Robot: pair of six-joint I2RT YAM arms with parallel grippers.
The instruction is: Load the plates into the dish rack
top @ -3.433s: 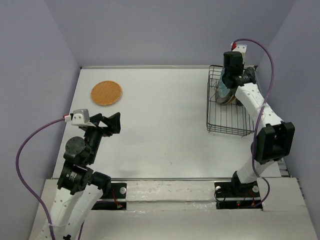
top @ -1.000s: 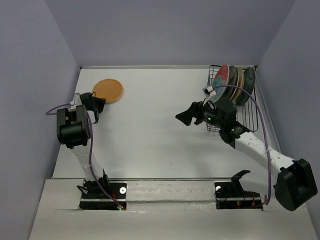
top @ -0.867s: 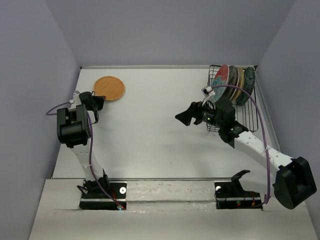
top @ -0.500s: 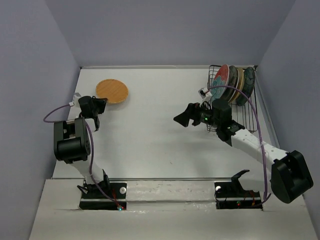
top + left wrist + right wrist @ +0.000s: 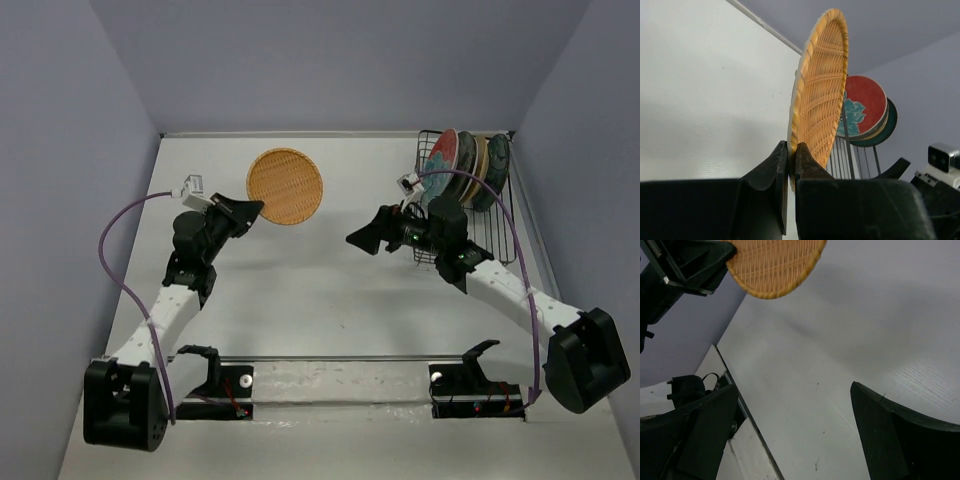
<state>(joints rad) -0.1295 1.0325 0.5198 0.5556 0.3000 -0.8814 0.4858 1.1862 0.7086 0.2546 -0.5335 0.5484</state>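
My left gripper (image 5: 252,210) is shut on the rim of the orange woven-look plate (image 5: 286,186), holding it lifted off the table and tilted on edge (image 5: 821,95); the fingertips (image 5: 781,152) pinch its lower rim. The black wire dish rack (image 5: 490,230) stands at the right with several plates upright in it, the red-and-teal plate (image 5: 440,155) foremost (image 5: 864,107). My right gripper (image 5: 366,236) hangs open above the table's middle, pointing left toward the orange plate (image 5: 775,265), nothing between its fingers (image 5: 890,435).
The grey walls close the table at back and sides. The arm bases and a metal rail (image 5: 340,360) run along the near edge. A purple cable (image 5: 120,250) loops by the left arm.
My left gripper closed on the orange plate at the back left, lifted it and carried it rightward toward the middle. The right gripper opened fully and moved away from the rack toward the middle.
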